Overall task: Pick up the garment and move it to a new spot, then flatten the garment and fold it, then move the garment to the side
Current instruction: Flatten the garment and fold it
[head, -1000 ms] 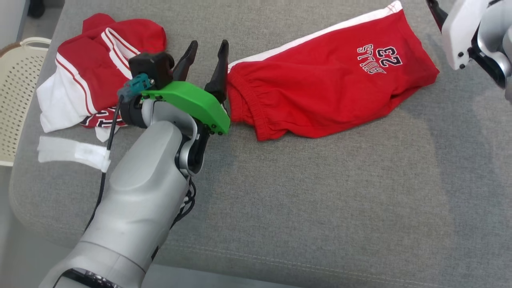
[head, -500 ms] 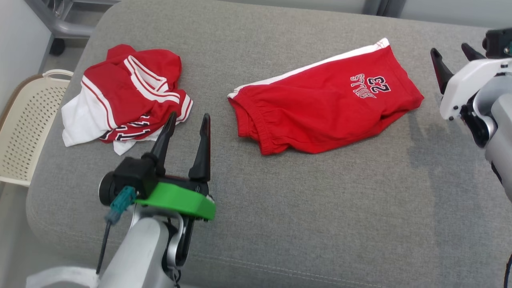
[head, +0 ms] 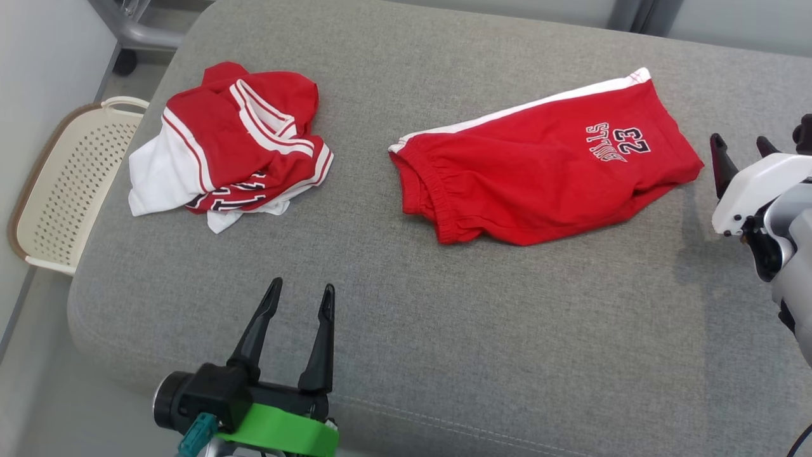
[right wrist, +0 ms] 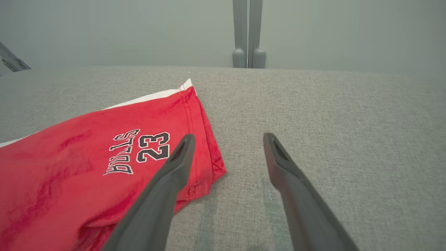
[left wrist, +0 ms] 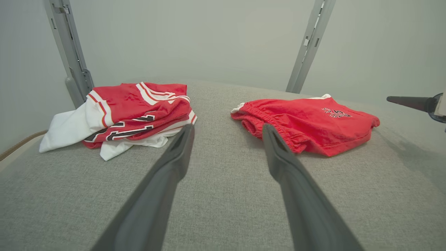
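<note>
Both jaws are wide and empty. The left gripper (head: 302, 285) hangs over the near edge of the grey cushion (head: 507, 355), well apart from any cloth. The right gripper (head: 739, 139) sits just beside the right end of the red shorts (head: 545, 178), not touching.

The shorts lie flat on the far right half of the cushion, waistband toward the robot's left, "23" print near the right hem. They look doubled over lengthwise. I judge the fold is done or close to it and the move to the side is what's left, but I can't be sure from this.

What can go wrong:
- You pinch only the top layer at the hem and the fold opens on lift. The right wrist view shows the hem layers stacked and slightly offset.
- You lift with 1 arm and the free end drags on the cushion weave and bunches up.
- You come down too deep. The cushion is soft, so the tips can dig in and catch the cover instead of the shorts.

Around:
- A crumpled jersey (head: 235, 152) lies far left, well apart from the shorts. It occupies that side, so a leftward move risks landing on it.
- A cream basket (head: 63, 190) sits beyond the cushion's left edge.
- Grey metal posts (left wrist: 310, 45) stand behind the cushion, out of your path.
- There is bare cushion right of the hem and across the near half, which is the safer drop zone.
</note>
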Robot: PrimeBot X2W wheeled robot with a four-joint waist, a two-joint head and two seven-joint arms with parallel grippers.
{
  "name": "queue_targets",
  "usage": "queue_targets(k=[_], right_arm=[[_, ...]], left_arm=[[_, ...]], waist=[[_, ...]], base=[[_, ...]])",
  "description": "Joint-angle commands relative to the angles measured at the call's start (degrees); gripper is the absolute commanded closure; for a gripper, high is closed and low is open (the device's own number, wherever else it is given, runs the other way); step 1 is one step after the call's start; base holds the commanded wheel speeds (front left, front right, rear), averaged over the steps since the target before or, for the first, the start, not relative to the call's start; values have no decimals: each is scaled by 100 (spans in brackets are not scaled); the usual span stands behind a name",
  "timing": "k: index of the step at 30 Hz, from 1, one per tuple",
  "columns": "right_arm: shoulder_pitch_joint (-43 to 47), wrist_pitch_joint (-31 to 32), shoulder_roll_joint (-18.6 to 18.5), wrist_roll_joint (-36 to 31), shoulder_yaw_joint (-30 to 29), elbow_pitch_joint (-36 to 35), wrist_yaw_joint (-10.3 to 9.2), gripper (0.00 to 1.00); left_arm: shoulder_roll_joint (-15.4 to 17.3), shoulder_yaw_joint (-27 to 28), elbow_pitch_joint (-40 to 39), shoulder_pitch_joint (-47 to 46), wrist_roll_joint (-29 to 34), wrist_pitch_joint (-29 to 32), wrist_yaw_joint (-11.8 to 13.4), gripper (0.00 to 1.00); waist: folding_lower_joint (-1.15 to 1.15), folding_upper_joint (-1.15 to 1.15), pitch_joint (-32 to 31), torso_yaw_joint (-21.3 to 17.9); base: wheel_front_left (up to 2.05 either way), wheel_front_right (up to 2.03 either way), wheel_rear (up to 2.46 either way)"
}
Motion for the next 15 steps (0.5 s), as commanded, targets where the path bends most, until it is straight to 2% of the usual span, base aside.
queue_targets(k=[1,12,15], right_arm=[[78,-44,-60,55,-64,80,-8,0],[3,186,-11,-84,-199,188,-8,0],[39,280,16,-134,-214,199,-8,53]], left_arm=[[-50,51,-75,98,96,1,-75,0],[-208,205,-179,-60,294,2,-221,0],[-232,231,-147,-110,296,2,-256,0]], waist=[[0,0,194,128],[0,0,640,289],[0,0,664,305]], base=[[0,0,0],[0,0,0],[0,0,0]])
